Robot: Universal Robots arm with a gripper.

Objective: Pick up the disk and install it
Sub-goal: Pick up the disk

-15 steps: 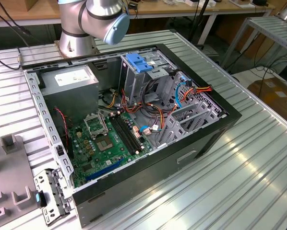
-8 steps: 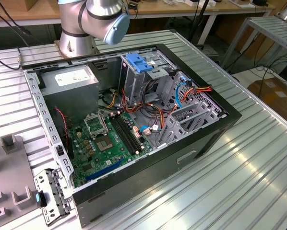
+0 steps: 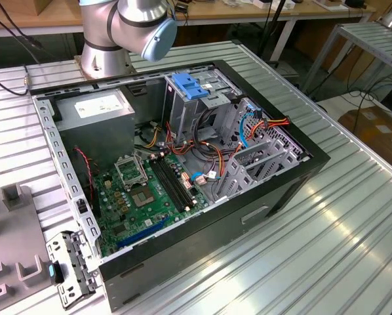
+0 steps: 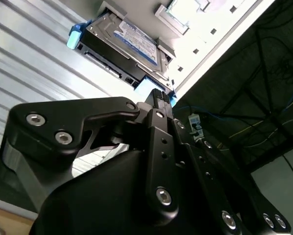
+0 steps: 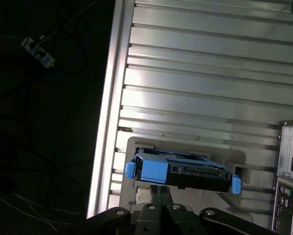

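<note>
Nearest: the gripper (image 4: 158, 98) sits above the near edge of the disk (image 4: 129, 41), overlapping its light blue rail in the second wrist view. The jaws are shut on nothing. The disk stands on edge, label showing, on a grey plate (image 5: 136, 145) on the ribbed metal counter (image 5: 195, 88), near the rear of the computer case (image 5: 289, 196). Exterior view: case open, 1 blue-topped drive cage (image 3: 193, 88) inside, arm (image 3: 127, 26) beyond it.

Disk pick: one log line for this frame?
phase: pick | disk: resting in grey fixture on ribbed table | gripper: above disk's blue rail, contact unclear | installed: no
</note>
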